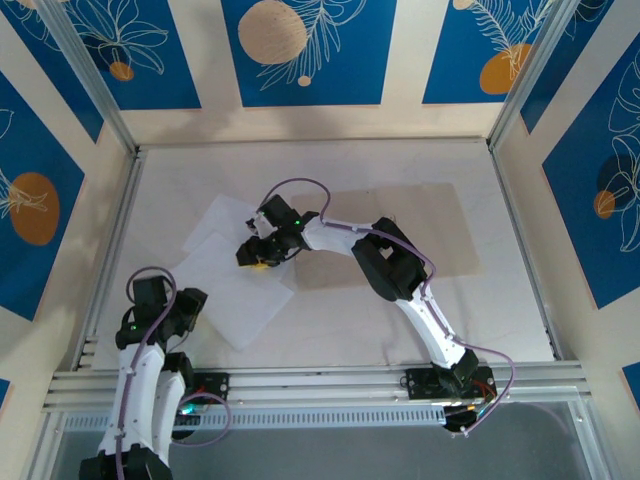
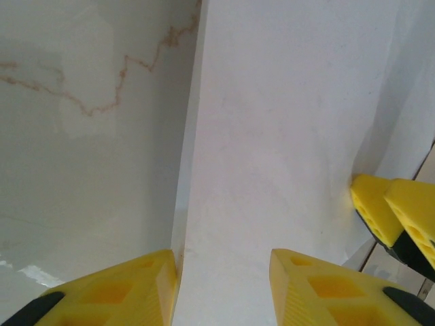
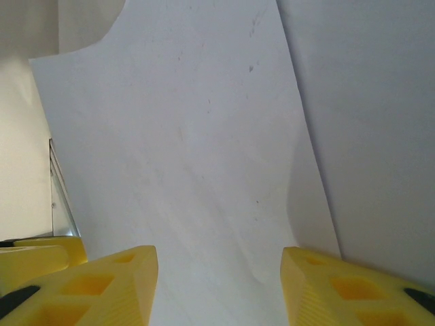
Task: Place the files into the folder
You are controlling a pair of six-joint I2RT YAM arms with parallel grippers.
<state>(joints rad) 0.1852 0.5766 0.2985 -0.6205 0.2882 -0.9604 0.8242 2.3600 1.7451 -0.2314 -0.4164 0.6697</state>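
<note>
Right hand [image 1: 258, 256], jaws apart, over files [image 1: 235, 300] w/ arm [image 1: 385, 262] hiding pt of folder [image 1: 440, 230].

A pale marble-patterned table top [image 1: 400, 330], crossed by thin tan veins, lies between cream walls set with blue rectangular panels [image 1: 150, 50] that bear white leaf drawings and orange discs. Slanted silver metal posts [image 1: 97, 90] stand at its back corners. A ribbed silver aluminium rail [image 1: 320, 378] runs along the near edge, just behind a white slotted strip [image 1: 330, 415].
</note>
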